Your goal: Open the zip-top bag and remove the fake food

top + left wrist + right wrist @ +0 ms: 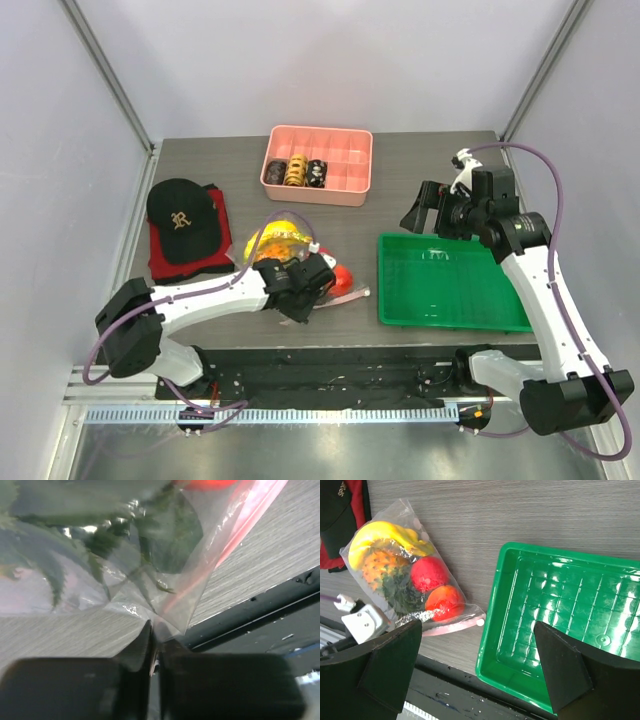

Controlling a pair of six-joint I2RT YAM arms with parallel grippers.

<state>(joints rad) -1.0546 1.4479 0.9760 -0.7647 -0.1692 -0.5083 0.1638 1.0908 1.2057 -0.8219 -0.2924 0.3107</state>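
Observation:
The clear zip-top bag (395, 575) lies on the table left of the green tray, its pinkish zip strip (451, 626) at the near edge. Inside it show a yellow banana (375, 532), an orange pineapple (380, 565) with its green crown, and two red fruits (429, 573). The bag also shows in the top view (285, 240) and the left wrist view (100, 560). My left gripper (155, 640) is shut on the bag's corner at the zip end; it shows in the top view (305, 285). My right gripper (425, 208) is open and empty, raised over the tray's far left corner.
A green tray (455, 285) lies at the right, also in the right wrist view (560, 610). A pink compartment box (345, 165) with small rings stands at the back. A black cap (182, 215) lies on red cloth at the left. The table's near edge has a black strip (260, 615).

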